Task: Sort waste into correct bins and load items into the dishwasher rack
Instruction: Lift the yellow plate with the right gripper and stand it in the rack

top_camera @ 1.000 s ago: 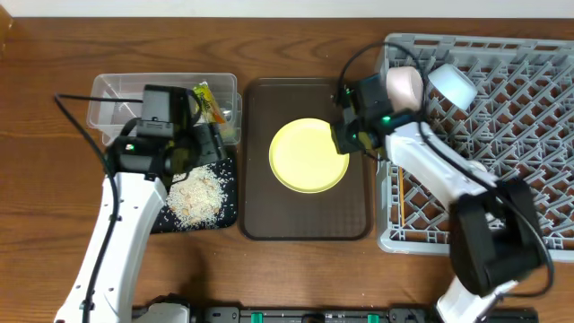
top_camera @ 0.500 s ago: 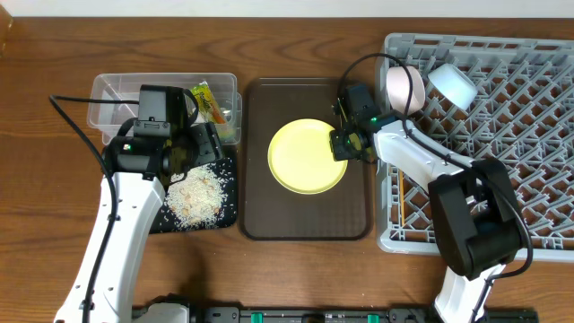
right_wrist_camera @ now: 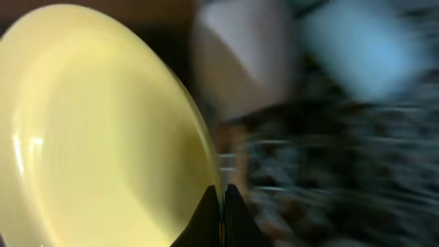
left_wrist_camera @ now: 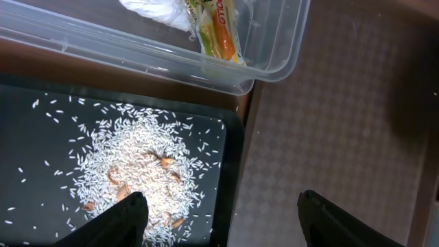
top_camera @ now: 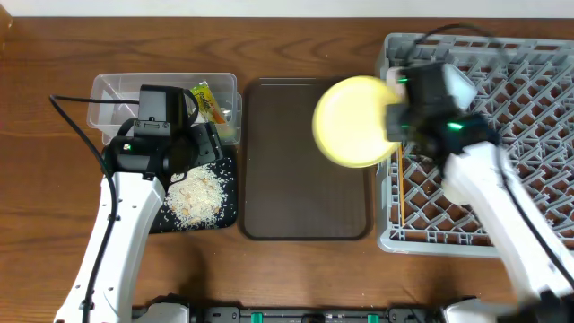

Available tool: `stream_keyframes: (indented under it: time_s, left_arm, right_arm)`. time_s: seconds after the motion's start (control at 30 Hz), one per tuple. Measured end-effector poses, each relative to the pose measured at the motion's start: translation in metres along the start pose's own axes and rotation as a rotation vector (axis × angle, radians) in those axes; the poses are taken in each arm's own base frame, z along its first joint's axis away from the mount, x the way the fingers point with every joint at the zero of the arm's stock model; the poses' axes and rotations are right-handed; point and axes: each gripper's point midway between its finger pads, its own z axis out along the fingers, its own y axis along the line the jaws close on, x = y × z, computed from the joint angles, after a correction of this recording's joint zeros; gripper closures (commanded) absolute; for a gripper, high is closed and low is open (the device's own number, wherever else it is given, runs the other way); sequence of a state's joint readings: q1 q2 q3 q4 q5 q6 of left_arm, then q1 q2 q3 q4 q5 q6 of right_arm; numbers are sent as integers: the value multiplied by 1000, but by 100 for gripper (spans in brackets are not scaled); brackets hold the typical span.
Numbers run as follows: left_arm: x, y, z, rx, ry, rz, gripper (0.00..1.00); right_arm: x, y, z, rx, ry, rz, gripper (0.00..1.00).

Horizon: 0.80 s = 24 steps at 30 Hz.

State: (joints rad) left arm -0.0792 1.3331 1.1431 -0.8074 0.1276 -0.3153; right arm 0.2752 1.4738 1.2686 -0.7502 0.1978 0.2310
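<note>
Yellow plate, pinched only at its rim by your right gripper, could slip or clip the left edge of the rack; left gripper hangs spread wide.

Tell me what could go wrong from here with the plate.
1. The right pincer pinches the yellow plate only at its rim, and the view is motion-blurred; it might slip or swing.
2. The pale cup and light blue bowl sit in the dishwasher rack close by; the plate may knock them.

Left gripper spread wide; right gripper pinched tight.
</note>
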Motion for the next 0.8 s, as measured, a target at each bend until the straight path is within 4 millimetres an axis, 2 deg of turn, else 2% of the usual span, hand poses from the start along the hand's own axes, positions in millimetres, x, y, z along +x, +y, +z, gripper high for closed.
stream_keyframes:
  time_s: [0.07, 0.17, 0.37, 0.43, 0.57, 0.8]
  left_arm:
    - [0, 0, 0, 0, 0, 0, 27]
    - [0, 0, 0, 0, 0, 0, 27]
    - [0, 0, 0, 0, 0, 0, 27]
    - [0, 0, 0, 0, 0, 0, 27]
    - [0, 0, 0, 0, 0, 0, 27]
    - [0, 0, 0, 0, 0, 0, 27]
  right_arm:
    - [-9, -36, -24, 97, -52, 19, 99]
    - [-14, -76, -47, 237, -96, 17, 99]
    - [-11, -131, -73, 510, -89, -52, 99]
    - [-5, -142, -78, 585, -55, -85, 99]
    - [6, -152, -80, 654, 12, -125, 99]
    - [18, -149, -58, 653, 96, -140, 99]
